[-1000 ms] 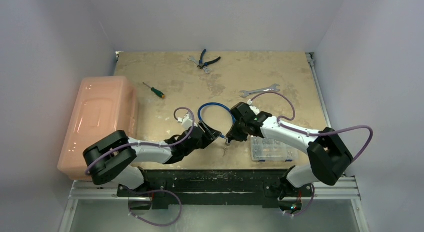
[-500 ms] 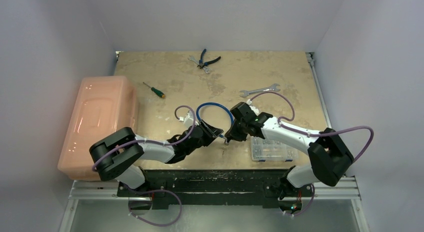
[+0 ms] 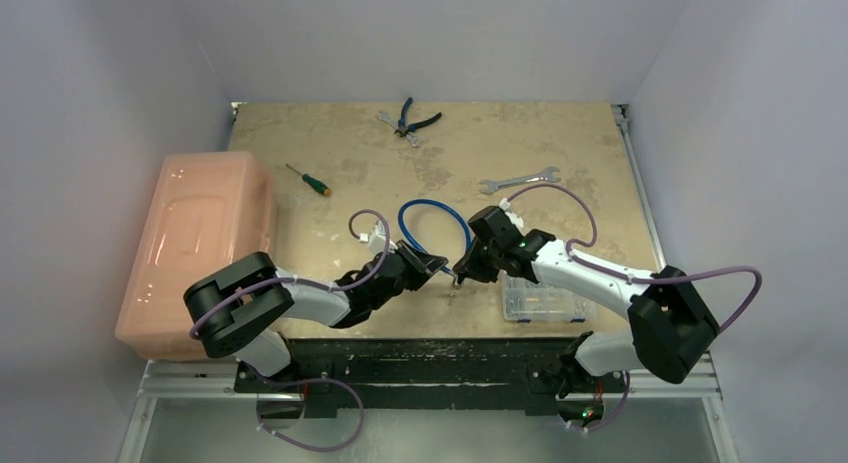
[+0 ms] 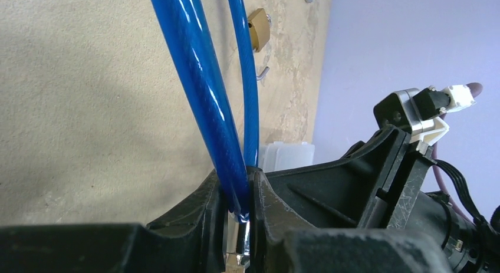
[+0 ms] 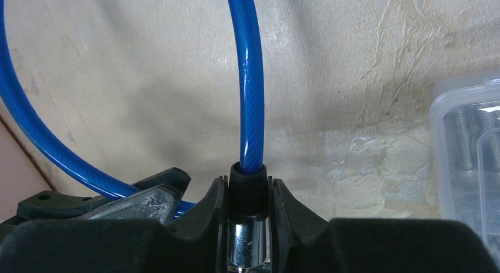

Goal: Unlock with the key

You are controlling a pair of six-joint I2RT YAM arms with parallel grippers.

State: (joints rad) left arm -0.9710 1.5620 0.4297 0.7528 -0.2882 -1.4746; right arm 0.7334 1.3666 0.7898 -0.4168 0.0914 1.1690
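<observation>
A blue cable lock point(image 3: 420, 205) loops on the table between my two arms. My left gripper point(image 3: 432, 264) is shut on one cable end point(image 4: 200, 78), just above its silver pin point(image 4: 239, 243). My right gripper point(image 3: 462, 275) is shut on the black collar point(image 5: 248, 190) and chrome barrel point(image 5: 247, 243) of the other end. The two grippers nearly touch. A tiny silver piece point(image 3: 450, 292) juts out just on the near side of the right gripper; it looks like the key, too small to be sure. It is hidden in both wrist views.
A brass padlock point(image 4: 258, 29) lies beyond the cable. A clear box of screws point(image 3: 540, 301) sits under the right forearm. A pink bin point(image 3: 200, 243) stands at the left. A screwdriver point(image 3: 305, 179), pliers point(image 3: 415, 118) and a long wrench point(image 3: 518, 180) lie farther back.
The cable loop and the left gripper tips have shifted slightly right and away from me. The right arm's elbow has swung right. The left gripper has just closed; the right holds as before.
</observation>
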